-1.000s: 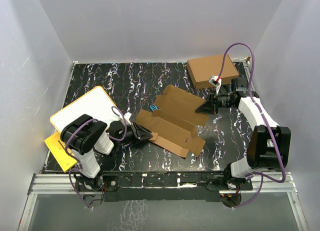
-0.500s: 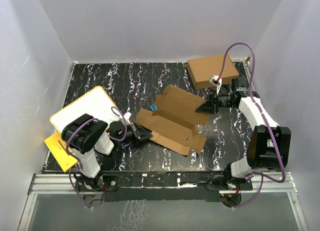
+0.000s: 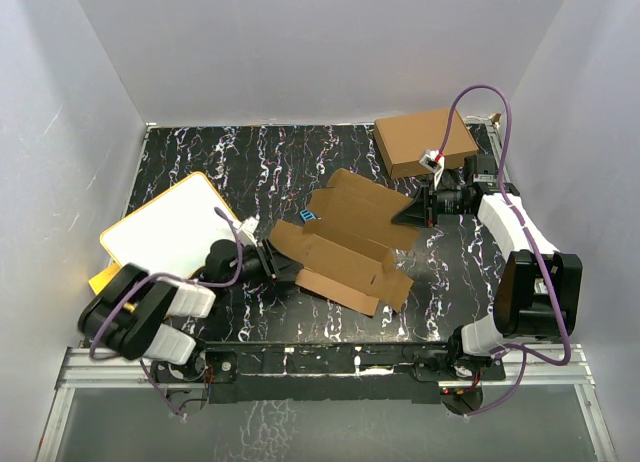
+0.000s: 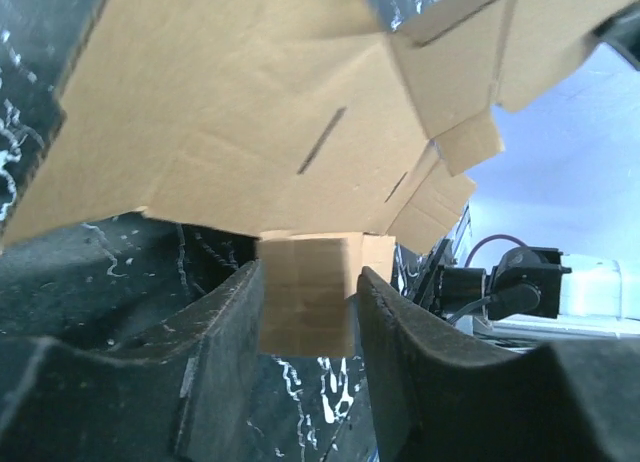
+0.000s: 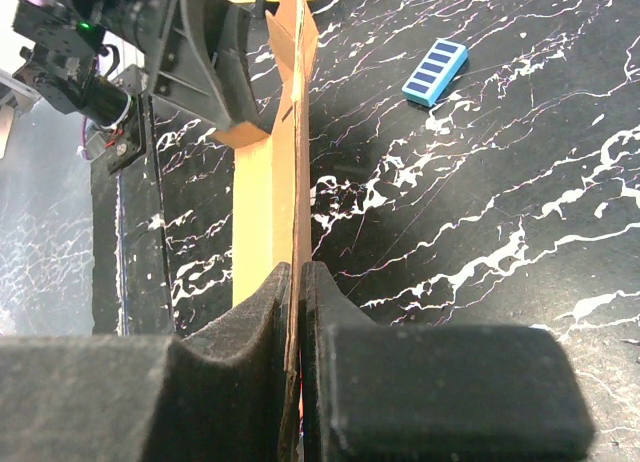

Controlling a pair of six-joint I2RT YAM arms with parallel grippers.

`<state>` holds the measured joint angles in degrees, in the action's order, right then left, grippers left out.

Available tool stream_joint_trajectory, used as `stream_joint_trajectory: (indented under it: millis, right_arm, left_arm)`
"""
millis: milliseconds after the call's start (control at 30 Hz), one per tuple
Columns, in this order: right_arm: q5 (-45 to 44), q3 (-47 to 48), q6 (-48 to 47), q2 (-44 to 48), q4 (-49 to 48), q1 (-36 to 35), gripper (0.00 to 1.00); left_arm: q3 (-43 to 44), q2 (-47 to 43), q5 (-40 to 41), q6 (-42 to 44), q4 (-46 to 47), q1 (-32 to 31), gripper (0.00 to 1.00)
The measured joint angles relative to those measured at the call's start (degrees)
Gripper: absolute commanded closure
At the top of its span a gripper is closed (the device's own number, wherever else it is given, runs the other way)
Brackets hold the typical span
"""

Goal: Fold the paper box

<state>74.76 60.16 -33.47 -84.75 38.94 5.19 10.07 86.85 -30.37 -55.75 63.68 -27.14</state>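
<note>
Paper box (image 3: pixel 345 244) lies unfolded and partly raised in the middle of the table (image 3: pixel 300 162). Its flaps spread from near-left to far-right, and I have both arms at it. Left of it, the board (image 3: pixel 170 227), white with a yellow rim, lies flat near the table's left edge. A yellow sheet (image 3: pixel 100 280) pokes out at the board's near-left corner. The big box (image 3: pixel 425 142) sits closed at the far-right corner, apart from the paper box. My right gripper (image 3: pixel 412 214) reaches in from the right and is clamped on the far-right flap. On its wrist view the 2 fingers (image 5: pixel 240 332) press the cardboard tight between them, with the panel standing on edge. My left gripper (image 3: pixel 283 267) is low at the near-left end of the paper box. Its jaws stand narrowly apart with 1 small tab between them, and I cannot tell whether the pads touch it. A small blue tag (image 3: pixel 308 216) lies on the table just beside the paper box's far-left edge.
</note>
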Motion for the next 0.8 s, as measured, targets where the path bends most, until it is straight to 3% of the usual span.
stream_joint_trajectory:
  millis: [233, 367, 400, 467, 500, 800]
  right_arm:
    - [0.0, 0.0, 0.17, 0.0, -0.07, 0.09, 0.92]
    - [0.0, 0.0, 0.13, 0.0, -0.09, 0.09, 0.92]
    - [0.02, 0.0, 0.04, 0.0, -0.07, 0.07, 0.92]
    - [0.07, 0.0, -0.42, 0.02, 0.04, 0.09, 0.92]
    - [0.15, 0.0, -0.81, 0.02, 0.15, 0.09, 0.92]
    - [0.96, 0.0, -3.28, 0.07, 1.79, 0.09, 0.92]
  left_arm:
    - [2.89, -24.92, 3.69, 12.5, -21.77, 0.5, 0.33]
    - [7.21, -31.36, 5.49, 19.12, -31.41, 1.66, 0.27]
    - [8.96, -31.39, 5.81, 20.68, -33.7, 2.19, 0.28]
    - [12.59, -30.25, 5.9, 23.39, -37.53, 3.63, 0.53]
    - [15.23, -28.92, 5.6, 25.09, -39.56, 4.87, 0.59]
    - [32.57, -13.92, -2.71, 35.17, -42.88, 11.65, 0.63]
